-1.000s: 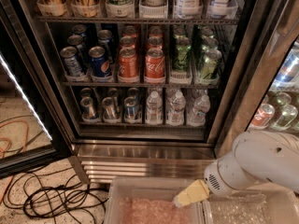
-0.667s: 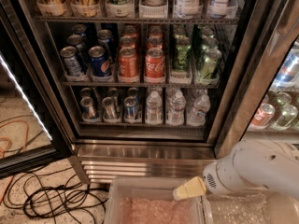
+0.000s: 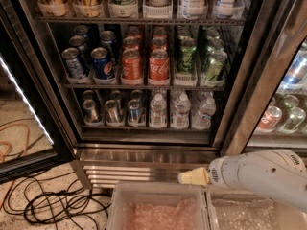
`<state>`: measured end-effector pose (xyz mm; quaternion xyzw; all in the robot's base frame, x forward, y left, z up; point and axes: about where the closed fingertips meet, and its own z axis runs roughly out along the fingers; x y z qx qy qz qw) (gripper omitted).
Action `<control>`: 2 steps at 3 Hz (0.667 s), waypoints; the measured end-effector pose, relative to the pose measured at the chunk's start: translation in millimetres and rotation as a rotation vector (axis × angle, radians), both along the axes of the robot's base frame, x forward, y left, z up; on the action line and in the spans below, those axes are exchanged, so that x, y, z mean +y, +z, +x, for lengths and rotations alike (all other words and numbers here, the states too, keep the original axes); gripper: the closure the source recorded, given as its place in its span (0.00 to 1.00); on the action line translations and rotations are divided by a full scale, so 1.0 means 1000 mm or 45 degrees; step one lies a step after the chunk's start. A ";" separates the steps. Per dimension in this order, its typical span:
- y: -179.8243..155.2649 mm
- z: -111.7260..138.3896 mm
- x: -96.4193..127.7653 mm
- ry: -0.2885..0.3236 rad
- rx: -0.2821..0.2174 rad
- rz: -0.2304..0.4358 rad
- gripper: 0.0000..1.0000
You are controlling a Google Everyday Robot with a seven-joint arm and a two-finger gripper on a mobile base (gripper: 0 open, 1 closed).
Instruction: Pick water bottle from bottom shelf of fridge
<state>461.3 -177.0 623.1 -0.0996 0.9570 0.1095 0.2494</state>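
Before you stands the tall stainless-steel fridge, dark inside. Small clear white-capped water bottles sit mid-frame on the bottom shelf, right of slim silver cans. Your cream-tipped gripper hangs at lower right, beside the ribbed grille. You cannot tell how far open it is.

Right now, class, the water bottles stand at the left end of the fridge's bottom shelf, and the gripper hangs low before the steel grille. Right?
One error: the camera view shows the water bottles at the right end of the bottom shelf; silver cans fill its left. The gripper does hang low before the grille.
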 end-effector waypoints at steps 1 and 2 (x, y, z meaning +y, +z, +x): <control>0.000 0.000 0.000 0.000 0.000 0.000 0.00; -0.004 0.003 -0.001 -0.001 -0.037 -0.043 0.00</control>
